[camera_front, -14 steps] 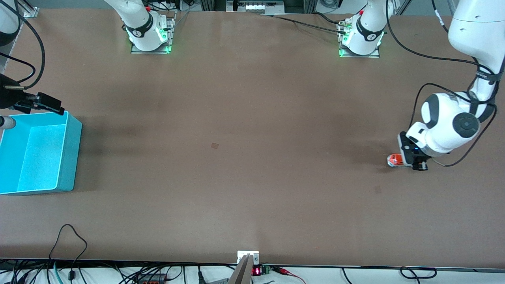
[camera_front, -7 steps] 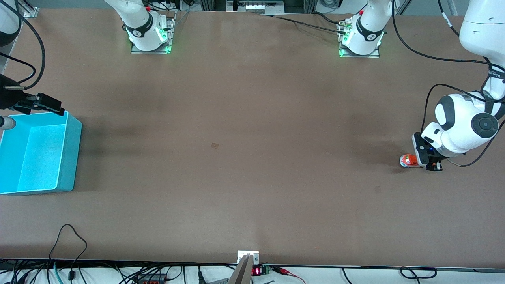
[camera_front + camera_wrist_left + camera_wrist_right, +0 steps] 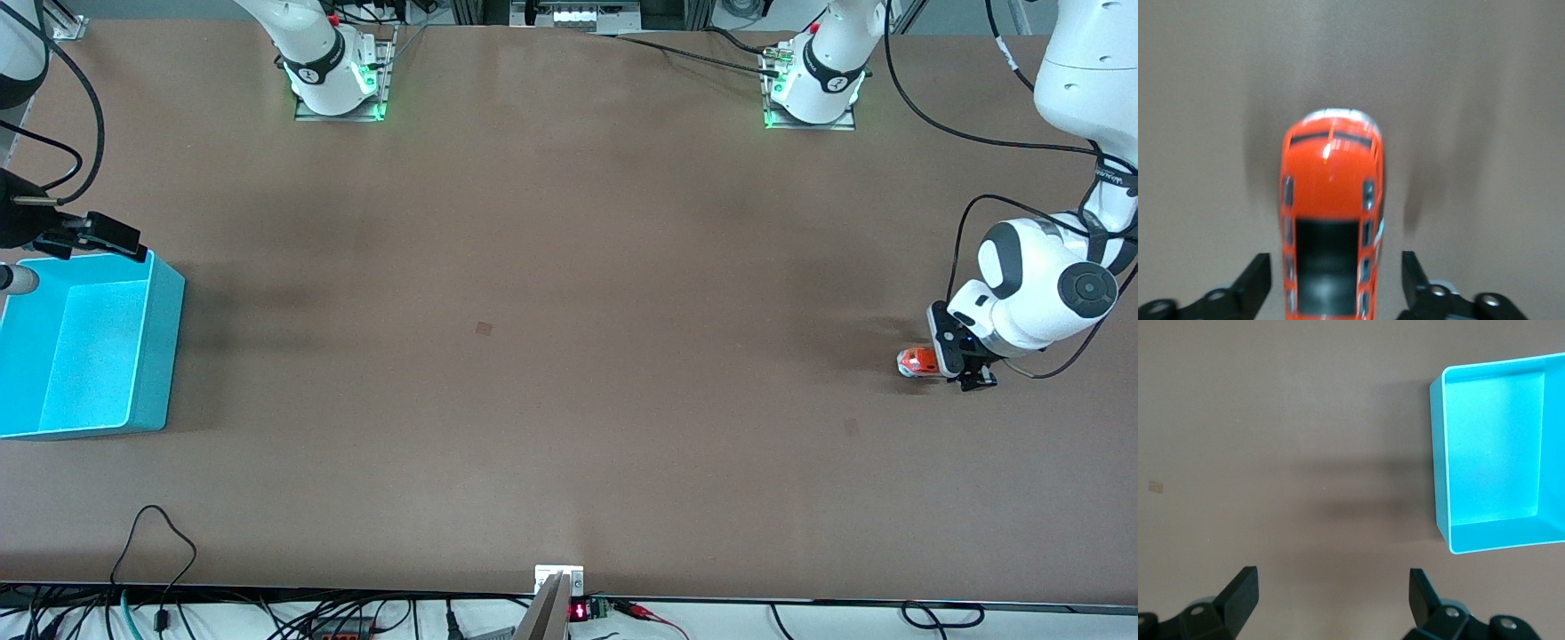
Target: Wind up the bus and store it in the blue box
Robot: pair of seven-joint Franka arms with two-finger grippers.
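Bus position: the toy bus [image 3: 917, 362] stands on its wheels on the tabletop [image 3: 569, 356] at the left arm's end, well apart from the blue box [image 3: 165, 356] at the right arm's end.
Left end effector: the left end effector [image 3: 1335, 283] is low at the tabletop, straddling the rear half of the bus; its fingers [image 3: 1257, 280] are spread, with a visible gap to the orange sides, so the bus looks released rather than grasped.
Bus long axis: it runs straight out between the fingers, white-grey nose pointing away from the wrist and toward the box end of the tabletop.
Right end effector: the right end effector [image 3: 1331, 597] is released and empty, waiting over the tabletop beside the box's open top.
Nearer arm: the left, by far.
Judgement: if the spring is wound, the bus is aimed along the tabletop toward the box; the heading looks roughly right, though I cannot tell how true.
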